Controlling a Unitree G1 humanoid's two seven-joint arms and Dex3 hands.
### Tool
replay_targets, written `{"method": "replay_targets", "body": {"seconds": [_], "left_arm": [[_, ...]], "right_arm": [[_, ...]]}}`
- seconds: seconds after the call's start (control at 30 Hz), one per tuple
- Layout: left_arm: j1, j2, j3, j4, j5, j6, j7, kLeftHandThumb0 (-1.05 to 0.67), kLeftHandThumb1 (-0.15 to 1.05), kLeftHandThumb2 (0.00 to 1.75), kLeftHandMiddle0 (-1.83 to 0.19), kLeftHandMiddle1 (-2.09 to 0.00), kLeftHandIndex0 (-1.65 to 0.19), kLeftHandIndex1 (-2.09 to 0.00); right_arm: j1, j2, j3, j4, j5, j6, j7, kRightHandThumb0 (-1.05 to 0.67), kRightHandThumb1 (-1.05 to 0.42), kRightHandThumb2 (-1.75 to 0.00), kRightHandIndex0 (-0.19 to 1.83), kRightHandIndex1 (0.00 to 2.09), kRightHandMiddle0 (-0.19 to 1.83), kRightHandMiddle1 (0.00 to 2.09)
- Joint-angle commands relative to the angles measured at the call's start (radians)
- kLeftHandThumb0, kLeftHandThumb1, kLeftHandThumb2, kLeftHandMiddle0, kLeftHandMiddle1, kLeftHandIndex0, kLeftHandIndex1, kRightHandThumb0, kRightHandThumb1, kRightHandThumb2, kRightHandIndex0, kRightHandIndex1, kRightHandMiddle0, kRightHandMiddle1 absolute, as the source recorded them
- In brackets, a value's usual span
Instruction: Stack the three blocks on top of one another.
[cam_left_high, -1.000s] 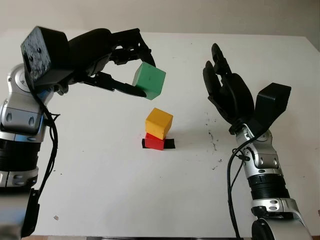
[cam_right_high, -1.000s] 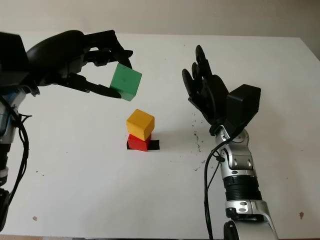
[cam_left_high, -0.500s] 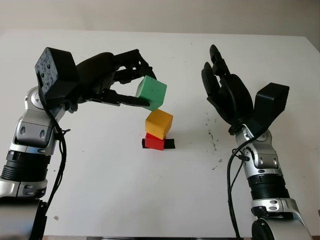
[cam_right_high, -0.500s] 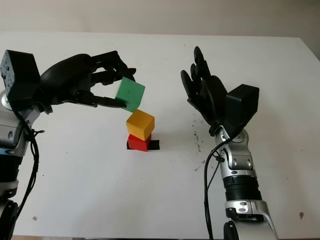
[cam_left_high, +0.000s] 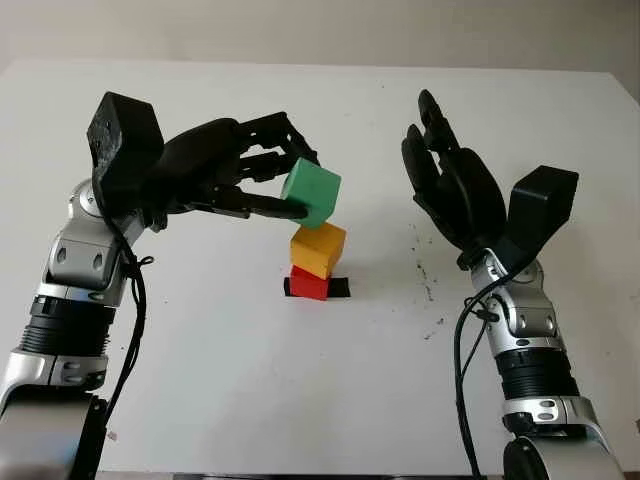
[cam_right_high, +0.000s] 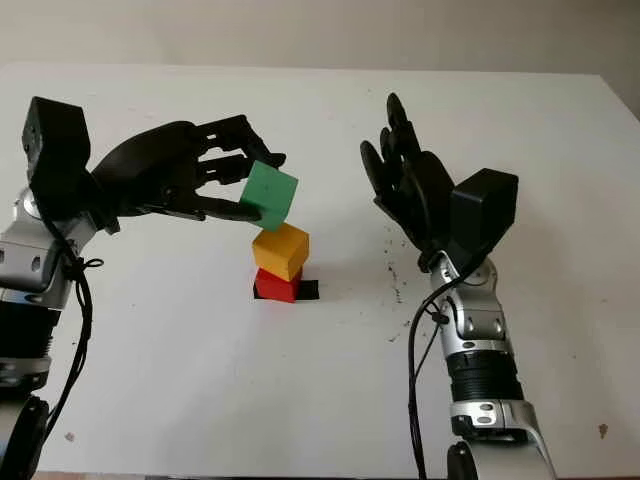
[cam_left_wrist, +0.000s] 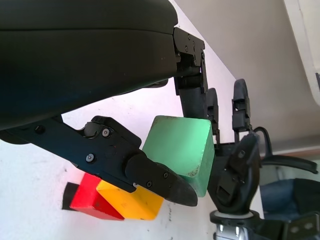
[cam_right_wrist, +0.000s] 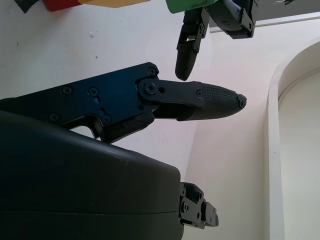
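While left hand (cam_left_high: 215, 175) fingers clamp green block (cam_left_high: 311, 195) | wrist view: seemingly above yellow block (cam_left_wrist: 132, 202) | right hand (cam_left_high: 455, 190) open

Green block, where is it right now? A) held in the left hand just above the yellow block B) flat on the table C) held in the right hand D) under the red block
A: the left hand grips the green block, tilted, just above the yellow block, which sits on the red block; the right hand is open, off to the side.
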Motion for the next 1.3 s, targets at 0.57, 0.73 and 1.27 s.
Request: {"method": "replay_targets", "body": {"seconds": [0.57,0.73,1.27], "left_arm": [[-0.005,-0.039,-0.003,-0.056,-0.101,0.162,-0.037,-0.47,1.05,0.14,-0.2,-0.05,-0.3,-1.77],[0.008,-0.048,-0.012,-0.037,-0.085,0.128,-0.035,-0.48,1.05,0.16,-0.21,-0.05,-0.29,-1.78],[0.021,-0.054,-0.045,-0.016,-0.033,0.1,-0.006,-0.49,1.05,0.15,-0.24,-0.07,-0.33,-1.77]], "right_arm": [[0.007,-0.005,0.0,0.003,-0.003,-0.015,0.008,-0.67,-1.05,-0.47,-0.19,0.0,-0.19,0.04],[0.013,-0.006,0.0,-0.007,-0.007,-0.007,0.001,-0.67,-1.05,-0.47,-0.19,0.0,-0.17,0.05],[0.022,-0.006,-0.001,-0.021,-0.004,0.003,0.0,-0.69,-1.05,-0.47,-0.19,0.0,-0.18,0.05]]}}
